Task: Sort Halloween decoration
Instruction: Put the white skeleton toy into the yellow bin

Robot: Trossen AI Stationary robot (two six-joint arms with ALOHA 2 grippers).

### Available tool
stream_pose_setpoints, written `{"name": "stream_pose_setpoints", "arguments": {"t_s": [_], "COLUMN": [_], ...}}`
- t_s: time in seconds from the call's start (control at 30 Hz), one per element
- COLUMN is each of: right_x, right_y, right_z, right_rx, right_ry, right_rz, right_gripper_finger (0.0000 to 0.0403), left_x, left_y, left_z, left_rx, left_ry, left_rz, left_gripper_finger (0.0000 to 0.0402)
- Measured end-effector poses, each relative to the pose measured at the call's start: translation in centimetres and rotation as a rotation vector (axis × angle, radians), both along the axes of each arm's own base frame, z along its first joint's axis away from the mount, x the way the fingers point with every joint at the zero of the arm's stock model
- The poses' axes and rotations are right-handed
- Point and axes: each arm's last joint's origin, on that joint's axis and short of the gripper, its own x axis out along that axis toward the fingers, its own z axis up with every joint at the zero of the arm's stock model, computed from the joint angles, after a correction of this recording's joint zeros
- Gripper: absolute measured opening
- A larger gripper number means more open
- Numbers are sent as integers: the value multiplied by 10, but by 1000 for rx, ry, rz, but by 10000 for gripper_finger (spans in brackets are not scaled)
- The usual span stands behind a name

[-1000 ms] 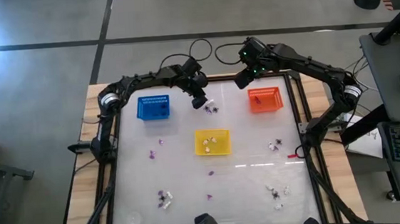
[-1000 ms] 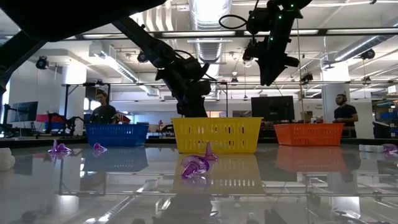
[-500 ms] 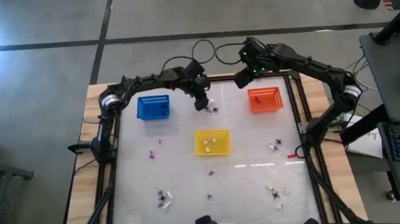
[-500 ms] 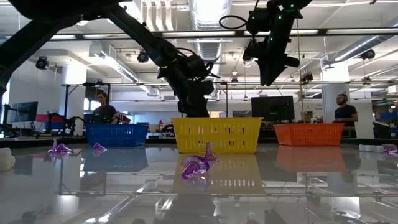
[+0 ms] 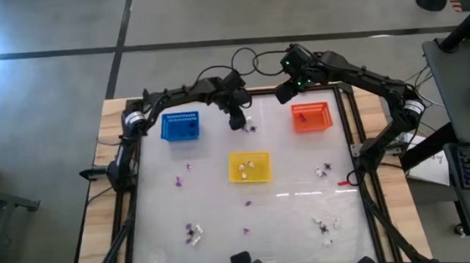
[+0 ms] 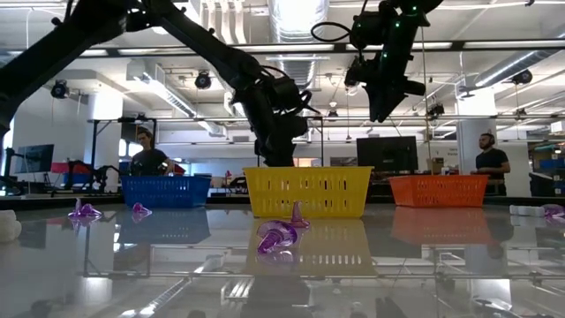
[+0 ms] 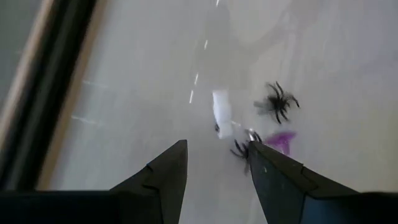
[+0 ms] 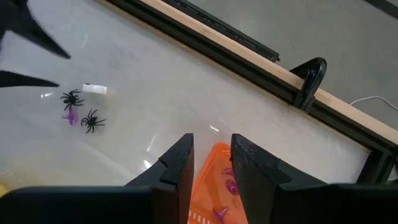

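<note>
A small cluster of trinkets lies on the table between the blue and orange baskets. In the left wrist view it shows as a white piece, two black spiders and a purple bit. My left gripper hovers open just beside the cluster, fingers pointing down, with the nearer spider by one fingertip. My right gripper hangs open and empty high over the far left corner of the orange basket. More trinkets are scattered across the near half of the table.
The blue basket, the yellow basket holding a few pieces, and the orange basket with purple pieces stand on the table. Loose purple trinkets and mixed clusters lie nearer. People stand in the room behind.
My left gripper has turned slightly in place beside the trinket cluster. The right arm has kept still.
</note>
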Motion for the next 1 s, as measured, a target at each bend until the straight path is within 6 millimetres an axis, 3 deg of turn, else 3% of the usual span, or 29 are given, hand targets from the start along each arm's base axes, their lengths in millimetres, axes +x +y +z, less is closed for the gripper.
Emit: {"name": "stream_pose_setpoints", "arguments": {"t_s": [0.13,0.33,0.53,1.0], "right_x": [0,0,0,-1], "right_y": [0,0,0,0], "right_z": [0,0,0,0], "right_rx": [0,2,3,1], "right_ry": [1,3,9,13], "right_rz": [0,0,7,16], "right_gripper_finger": [93,100,107,97], "left_x": [15,26,34,40], "left_y": [8,18,21,24], "left_z": [10,-8,-28,-37], "left_rx": [-5,-90,-177,-148], "left_ry": [8,138,156,146], "left_rz": [-30,-62,-90,-108], "left_gripper_finger": [154,155,155,147]}}
